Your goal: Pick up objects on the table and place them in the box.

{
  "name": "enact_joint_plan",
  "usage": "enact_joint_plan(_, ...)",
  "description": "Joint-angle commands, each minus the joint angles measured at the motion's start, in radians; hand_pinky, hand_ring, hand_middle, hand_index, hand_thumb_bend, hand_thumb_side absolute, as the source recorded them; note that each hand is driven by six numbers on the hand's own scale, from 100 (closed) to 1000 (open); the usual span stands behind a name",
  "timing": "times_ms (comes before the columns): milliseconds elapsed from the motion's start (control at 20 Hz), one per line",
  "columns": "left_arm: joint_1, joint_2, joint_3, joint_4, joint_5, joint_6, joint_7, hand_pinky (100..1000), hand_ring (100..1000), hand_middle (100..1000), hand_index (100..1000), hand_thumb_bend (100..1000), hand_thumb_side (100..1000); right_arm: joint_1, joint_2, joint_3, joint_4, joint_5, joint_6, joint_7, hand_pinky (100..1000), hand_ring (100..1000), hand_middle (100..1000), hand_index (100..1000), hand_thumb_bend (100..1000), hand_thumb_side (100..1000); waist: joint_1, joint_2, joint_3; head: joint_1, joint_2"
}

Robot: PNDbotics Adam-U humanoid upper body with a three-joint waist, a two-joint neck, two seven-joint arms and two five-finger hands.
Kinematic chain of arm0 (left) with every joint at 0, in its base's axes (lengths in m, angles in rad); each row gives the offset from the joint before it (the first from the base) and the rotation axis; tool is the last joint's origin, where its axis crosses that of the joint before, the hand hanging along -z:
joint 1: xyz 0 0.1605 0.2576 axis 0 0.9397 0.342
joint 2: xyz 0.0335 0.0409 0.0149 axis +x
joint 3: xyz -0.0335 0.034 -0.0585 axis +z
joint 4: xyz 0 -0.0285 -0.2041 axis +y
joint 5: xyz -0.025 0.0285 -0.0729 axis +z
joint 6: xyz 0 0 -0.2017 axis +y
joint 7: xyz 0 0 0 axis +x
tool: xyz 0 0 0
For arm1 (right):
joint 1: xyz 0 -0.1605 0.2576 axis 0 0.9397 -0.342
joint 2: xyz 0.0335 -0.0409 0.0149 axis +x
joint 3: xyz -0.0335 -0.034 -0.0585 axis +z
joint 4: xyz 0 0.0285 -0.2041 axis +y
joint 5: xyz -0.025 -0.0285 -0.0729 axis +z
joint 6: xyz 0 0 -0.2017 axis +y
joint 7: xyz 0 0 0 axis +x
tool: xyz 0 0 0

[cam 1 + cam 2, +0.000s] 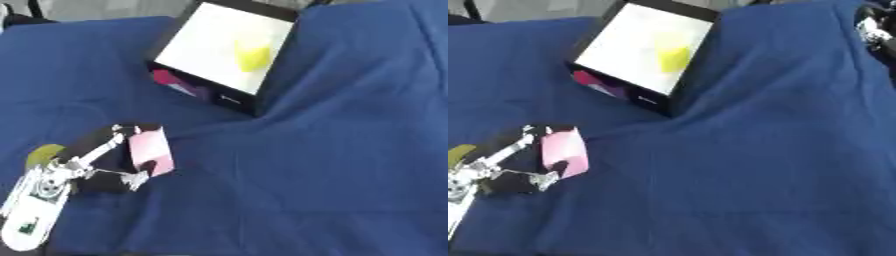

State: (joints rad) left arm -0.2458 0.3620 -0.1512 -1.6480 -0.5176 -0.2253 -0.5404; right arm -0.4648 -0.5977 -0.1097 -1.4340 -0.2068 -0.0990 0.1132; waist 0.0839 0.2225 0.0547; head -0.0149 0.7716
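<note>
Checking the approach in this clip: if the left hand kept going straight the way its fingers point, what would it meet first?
The left hand points up-right, its fingers around the pink card. Beyond that only blue cloth shows until the box, probably its near corner, though depth is unclear.

No readable text anywhere. Box (229,99) has a small pale mark on its black front wall, too blurred to read. The left arm (33,215) carries a small dark green mark on its white cover, also illegible. Pink card (150,150) shows no print that can be made out.
</note>
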Motion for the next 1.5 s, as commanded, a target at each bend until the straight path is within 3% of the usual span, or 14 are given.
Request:
enact_joint_plan(50,-0.004,0.052,0.013,-0.028,0.034,-0.002,0.008,440,278,573,816,100,100,-0.008,-0.030,-0.011,-0.022,-0.005,0.003,-0.003,1000,1000,1000,892,100,470,-0.002,-0.003,0.000,-0.005,-0.002)
enact_joint_plan(1000,-0.089,0.094,0.036,-0.133,0.154,-0.032,0.078,429,268,543,809,100,100,-0.006,-0.033,-0.012,-0.024,-0.010,0.005,-0.008,1000,1000,1000,893,100,470,-0.001,-0.011,0.003,-0.027,-0.002)
enact_joint_plan(1200,-0.161,0.129,0.048,-0.141,0.209,-0.027,0.097,428,267,542,809,100,100,-0.009,-0.031,-0.009,-0.026,-0.013,0.007,-0.007,1000,1000,1000,893,100,470,-0.001,-0.019,0.004,-0.038,-0.002)
enact_joint_plan(1500,-0.319,0.219,0.051,-0.108,0.313,-0.032,0.137,422,267,540,806,243,100,-0.026,-0.024,-0.002,-0.029,-0.023,0.006,-0.005,1000,1000,1000,893,100,470,-0.010,-0.031,-0.015,-0.049,-0.002)
